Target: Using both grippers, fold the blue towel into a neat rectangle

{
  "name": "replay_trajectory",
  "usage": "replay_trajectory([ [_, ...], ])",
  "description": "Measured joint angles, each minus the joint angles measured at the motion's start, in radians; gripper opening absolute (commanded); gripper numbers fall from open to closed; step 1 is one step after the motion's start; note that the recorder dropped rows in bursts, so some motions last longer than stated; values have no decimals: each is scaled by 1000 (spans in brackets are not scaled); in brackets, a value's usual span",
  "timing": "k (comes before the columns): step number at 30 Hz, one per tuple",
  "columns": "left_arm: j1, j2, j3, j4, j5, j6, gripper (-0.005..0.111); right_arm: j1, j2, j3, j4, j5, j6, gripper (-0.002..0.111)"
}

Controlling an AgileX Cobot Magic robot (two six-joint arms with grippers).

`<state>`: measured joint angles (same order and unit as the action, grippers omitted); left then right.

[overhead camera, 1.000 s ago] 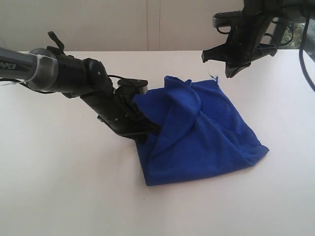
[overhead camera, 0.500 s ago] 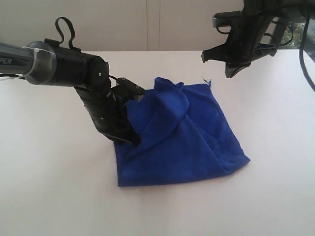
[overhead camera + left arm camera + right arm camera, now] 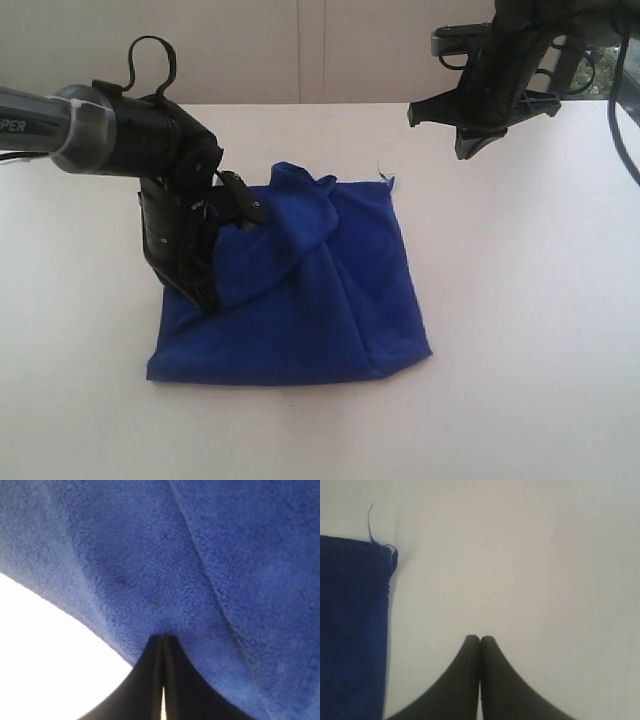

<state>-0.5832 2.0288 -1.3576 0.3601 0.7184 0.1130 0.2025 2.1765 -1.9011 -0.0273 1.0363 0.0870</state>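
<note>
Blue towel (image 3: 310, 310) bunched on worktop (image 3: 530, 300). Left hand (image 3: 162, 640) pinched shut on raised fold, likely to drag layer over. Right hand (image 3: 480, 639) closed, empty, hovering off threaded corner, clear of cloth.

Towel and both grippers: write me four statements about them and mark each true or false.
1. The left gripper has its fingers shut on the towel. True.
2. The right gripper holds a towel corner. False: it hangs shut over the bare table, apart from the towel.
3. The towel lies as a flat, neat rectangle. False: it is bunched and creased, with part lifted at the left gripper.
4. A loose thread sticks out at one towel corner. True.
</note>
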Motion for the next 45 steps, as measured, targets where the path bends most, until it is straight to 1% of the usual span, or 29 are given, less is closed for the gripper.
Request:
replay_trajectory([
  [5, 0, 2, 2, 52, 10, 0, 0, 0, 0, 0, 7, 2, 0, 0],
  [15, 0, -2, -7, 63, 24, -26, 0, 0, 0, 0, 27, 2, 0, 0],
  [18, 0, -22, -15, 43, 57, -30, 0, 0, 0, 0, 27, 0, 0, 0],
  [22, 0, -85, -47, -7, 64, -30, 0, 0, 0, 0, 49, -15, 0, 0],
  [26, 0, -130, -85, -123, 44, 30, 0, 0, 0, 0, 129, -30, -15, 0],
  [28, 0, -140, -101, -202, 19, 86, 0, -5, 0, 0, 208, -25, -74, 0],
  [30, -3, -140, -122, -265, -15, 148, 0, -22, 0, 0, 345, -5, -172, 0],
  [32, -12, -140, -144, -292, -45, 179, 0, -52, 0, 2, 484, 18, -258, 0],
  [34, -28, -140, -163, -304, -85, 194, 0, -84, 0, 2, 556, 24, -298, 0],
  [38, -58, -118, -203, -316, -190, 203, 0, -155, 0, 2, 591, 40, -323, 0],
  [43, -65, -21, -251, -316, -298, 252, 0, -211, 0, 2, 593, 86, -339, 0],
  [45, -65, 24, -256, -316, -346, 290, 5, -220, 0, 2, 595, 90, -348, 0],
])
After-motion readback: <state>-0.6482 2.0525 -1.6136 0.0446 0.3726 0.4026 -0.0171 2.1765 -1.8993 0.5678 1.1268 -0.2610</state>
